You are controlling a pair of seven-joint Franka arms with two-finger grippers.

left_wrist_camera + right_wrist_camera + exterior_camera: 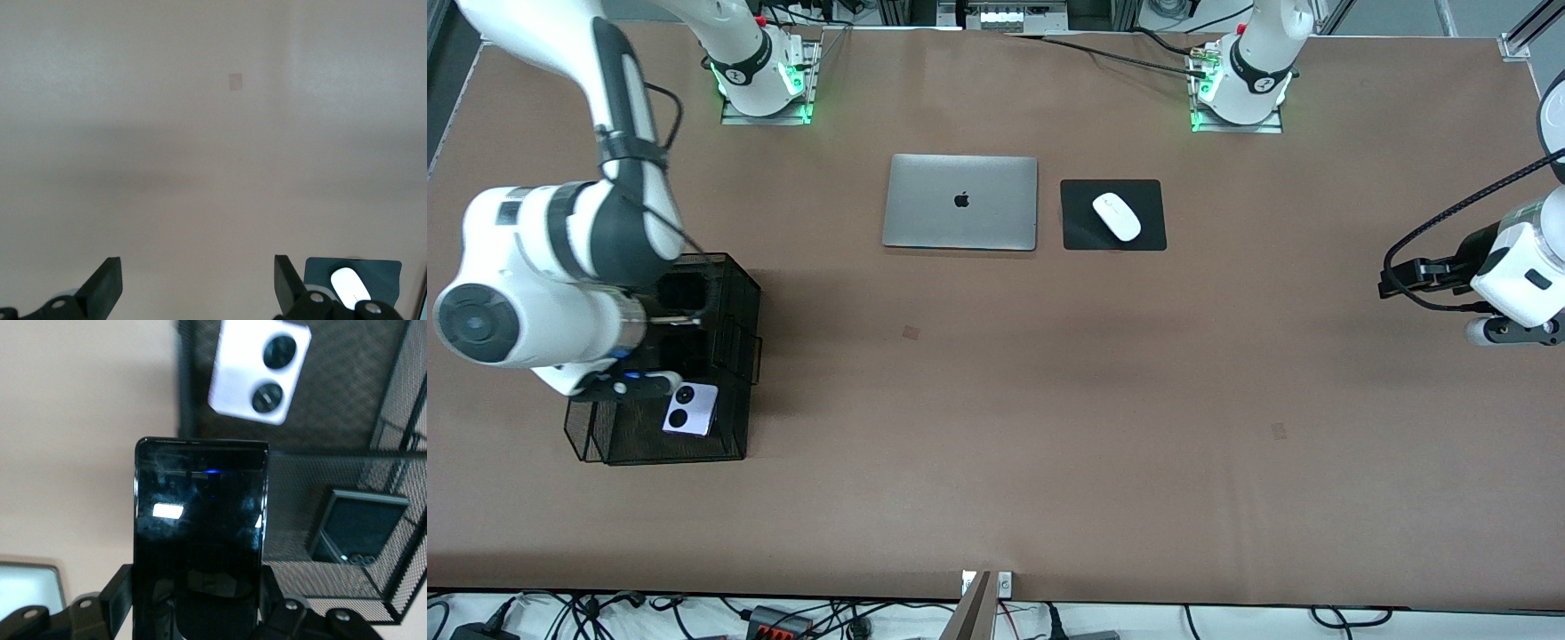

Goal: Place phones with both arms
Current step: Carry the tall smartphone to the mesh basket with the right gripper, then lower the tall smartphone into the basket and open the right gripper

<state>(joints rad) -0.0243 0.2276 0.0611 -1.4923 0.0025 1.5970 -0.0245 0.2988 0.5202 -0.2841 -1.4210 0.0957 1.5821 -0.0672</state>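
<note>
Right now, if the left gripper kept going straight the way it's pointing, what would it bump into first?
Probably just the bare table. The left gripper is open and holds nothing, and only brown tabletop lies ahead. The mouse on its pad sits off to one side, out of that line.

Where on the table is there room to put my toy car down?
The bare brown table nearer the front camera than the laptop and mouse pad is free. It is crowded at the mesh organizer, where the right gripper holds a black phone above the lavender phone.
</note>
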